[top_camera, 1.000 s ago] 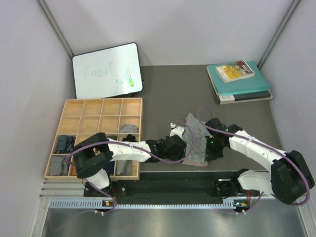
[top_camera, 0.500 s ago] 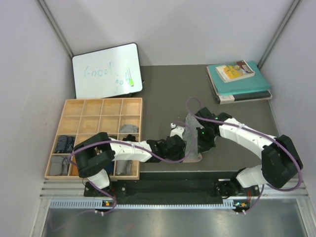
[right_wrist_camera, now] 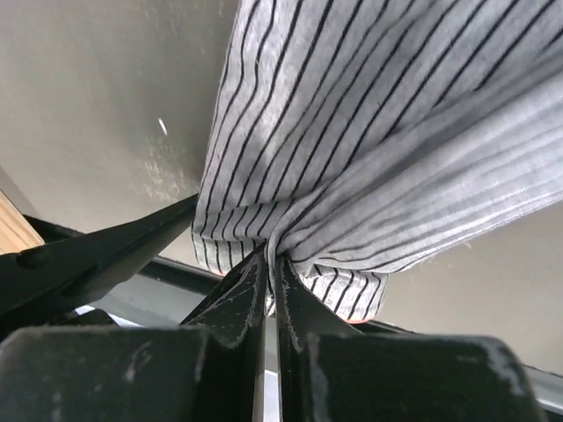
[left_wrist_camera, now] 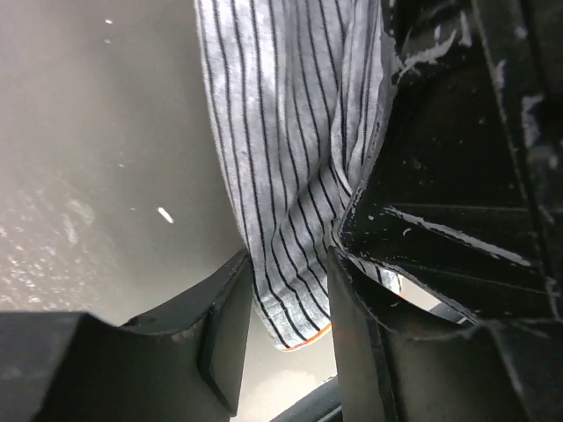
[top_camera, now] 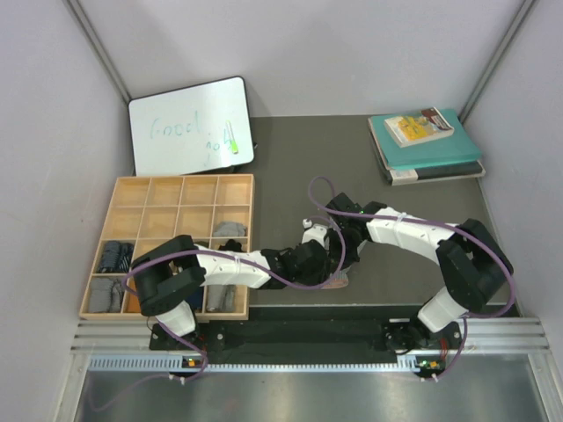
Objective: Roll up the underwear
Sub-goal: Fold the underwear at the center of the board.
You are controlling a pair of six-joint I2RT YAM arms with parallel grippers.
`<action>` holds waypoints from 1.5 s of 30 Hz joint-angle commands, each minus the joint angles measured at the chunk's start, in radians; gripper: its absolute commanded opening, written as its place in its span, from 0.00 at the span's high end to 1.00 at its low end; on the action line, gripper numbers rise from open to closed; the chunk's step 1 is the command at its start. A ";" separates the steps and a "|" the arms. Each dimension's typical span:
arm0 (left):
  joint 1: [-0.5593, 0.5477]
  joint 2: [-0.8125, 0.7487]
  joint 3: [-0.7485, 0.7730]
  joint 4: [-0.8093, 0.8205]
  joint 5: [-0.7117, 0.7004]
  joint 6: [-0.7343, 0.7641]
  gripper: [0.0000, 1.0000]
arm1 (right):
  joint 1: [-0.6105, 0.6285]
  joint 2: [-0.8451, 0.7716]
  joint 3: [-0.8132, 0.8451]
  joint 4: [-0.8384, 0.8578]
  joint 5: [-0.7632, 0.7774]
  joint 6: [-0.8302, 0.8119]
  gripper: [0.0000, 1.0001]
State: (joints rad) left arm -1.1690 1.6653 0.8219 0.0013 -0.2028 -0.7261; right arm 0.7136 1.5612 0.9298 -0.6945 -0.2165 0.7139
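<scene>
Pinching a gathered fold of the striped underwear (right_wrist_camera: 352, 132), the right hand (right_wrist_camera: 271, 264) is fully closed. Beside it the left hand (left_wrist_camera: 290, 268) straddles the same cloth, half open; whether it grips, I cannot tell. Close squarely on the fold, then roll evenly along the worktop (left_wrist_camera: 88, 132).

A whiteboard (top_camera: 191, 126) at 11 o'clock is showing faint handwritten "Good" and possibly "job". The print on a book cover (top_camera: 420, 128) at 1 o'clock is too small to read.

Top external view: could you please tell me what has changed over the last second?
The right arm, jaws shut on the striped underwear, swept left, folding it toward the left arm, whose jaws now straddle it. The wooden tray, whiteboard and books stayed put.
</scene>
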 commanded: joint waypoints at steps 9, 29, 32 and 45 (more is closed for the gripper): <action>0.000 -0.088 -0.006 -0.069 -0.073 0.013 0.40 | 0.032 0.085 -0.028 0.141 0.008 0.058 1.00; 0.003 -0.088 -0.116 0.074 -0.020 -0.072 0.73 | 0.033 0.031 -0.008 0.125 0.019 0.070 1.00; 0.003 -0.090 -0.132 0.110 -0.014 -0.067 0.81 | 0.056 0.002 0.030 0.115 0.023 0.081 1.00; 0.003 -0.111 -0.147 0.105 -0.046 -0.052 0.92 | 0.133 0.103 0.052 0.136 0.014 0.104 1.00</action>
State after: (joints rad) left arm -1.1656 1.5730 0.6907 0.0746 -0.2295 -0.7902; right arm 0.8181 1.6176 0.9794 -0.6025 -0.1726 0.7975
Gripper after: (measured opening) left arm 0.095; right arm 0.014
